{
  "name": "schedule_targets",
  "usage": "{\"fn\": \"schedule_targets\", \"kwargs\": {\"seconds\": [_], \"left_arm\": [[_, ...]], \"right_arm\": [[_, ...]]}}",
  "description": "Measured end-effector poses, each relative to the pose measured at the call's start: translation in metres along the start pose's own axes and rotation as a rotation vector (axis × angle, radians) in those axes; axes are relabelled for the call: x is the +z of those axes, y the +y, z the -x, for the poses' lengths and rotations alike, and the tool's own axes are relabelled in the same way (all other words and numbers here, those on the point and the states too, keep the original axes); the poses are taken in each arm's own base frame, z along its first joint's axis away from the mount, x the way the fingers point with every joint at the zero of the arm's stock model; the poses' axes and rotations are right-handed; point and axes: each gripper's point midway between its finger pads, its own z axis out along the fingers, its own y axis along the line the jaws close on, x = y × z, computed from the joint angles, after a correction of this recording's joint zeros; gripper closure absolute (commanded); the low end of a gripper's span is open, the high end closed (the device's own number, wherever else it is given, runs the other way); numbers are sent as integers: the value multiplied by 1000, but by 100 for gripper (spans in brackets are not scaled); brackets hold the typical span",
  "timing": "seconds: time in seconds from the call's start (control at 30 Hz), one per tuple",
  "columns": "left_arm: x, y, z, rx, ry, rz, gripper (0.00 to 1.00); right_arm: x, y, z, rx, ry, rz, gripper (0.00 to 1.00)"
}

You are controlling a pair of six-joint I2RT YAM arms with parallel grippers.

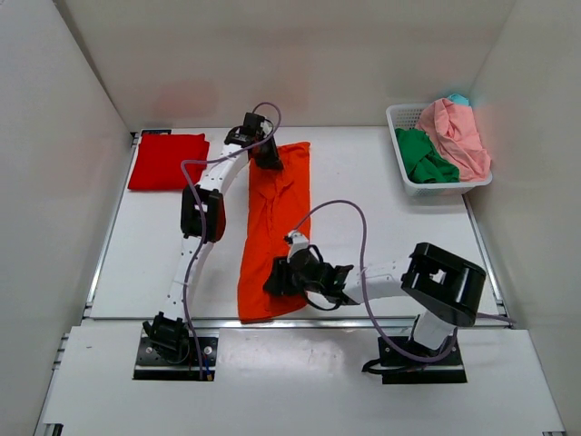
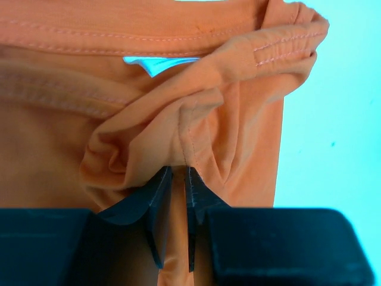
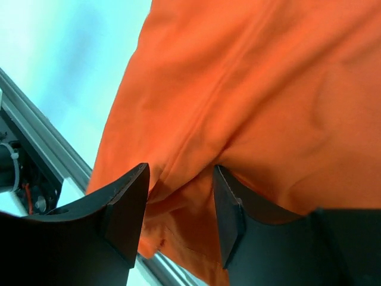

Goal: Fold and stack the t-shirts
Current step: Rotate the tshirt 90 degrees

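Deep-red folded cloth t-shirt [image 1: 168, 161] is done, far left. Bright orange cloth t-shirt [image 1: 272, 227], 1/2-folded, has its far end under slightly open left end effector [image 2: 177, 173]; right end effector [image 3: 178, 173] is spread open at near hem.

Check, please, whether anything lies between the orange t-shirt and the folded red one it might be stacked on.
Nothing loose lies on the table between the orange t-shirt and the folded red t-shirt. Only the left arm itself crosses that strip, with the left gripper slightly open over the orange t-shirt's far end.

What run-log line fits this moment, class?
left hand: slightly open over orange t-shirt, far end | right hand: open, astride its near end | red t-shirt: folded, far left | basket: far right
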Motion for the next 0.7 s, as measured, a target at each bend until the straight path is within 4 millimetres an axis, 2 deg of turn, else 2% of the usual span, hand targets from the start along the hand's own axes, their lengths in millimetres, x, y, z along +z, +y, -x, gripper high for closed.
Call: {"fn": "schedule_targets", "kwargs": {"seconds": [0.13,0.23,0.33,0.37,0.4,0.47,0.53,0.6,0.7], "left_arm": [[3,3,13,-13,-49,-12,72],[4,8,24,-26,-83,-19,71],[4,12,37,-37,-122,-37,68],[3,12,41,-42,-130,-47,67],[2,12,46,-47,-143,-63,67],[-4,3,55,-54,-164,-107,64],[-17,-7,66,-62,-180,-147,58],[-39,-26,76,-50,-196,-188,56],[-101,-65,79,8,-213,-231,54]], "right_arm": [[10,14,-2,-79,-27,-6,51],[9,15,-4,-140,-41,-41,50],[0,12,-7,-202,-56,-75,47],[-6,11,-8,-228,-61,-82,50],[-12,10,-7,-250,-68,-85,57],[-24,10,-2,-286,-89,-84,57],[-33,13,9,-305,-122,-86,53],[-40,10,20,-330,-143,-101,47],[-48,-13,29,-332,-119,-168,46]]}}
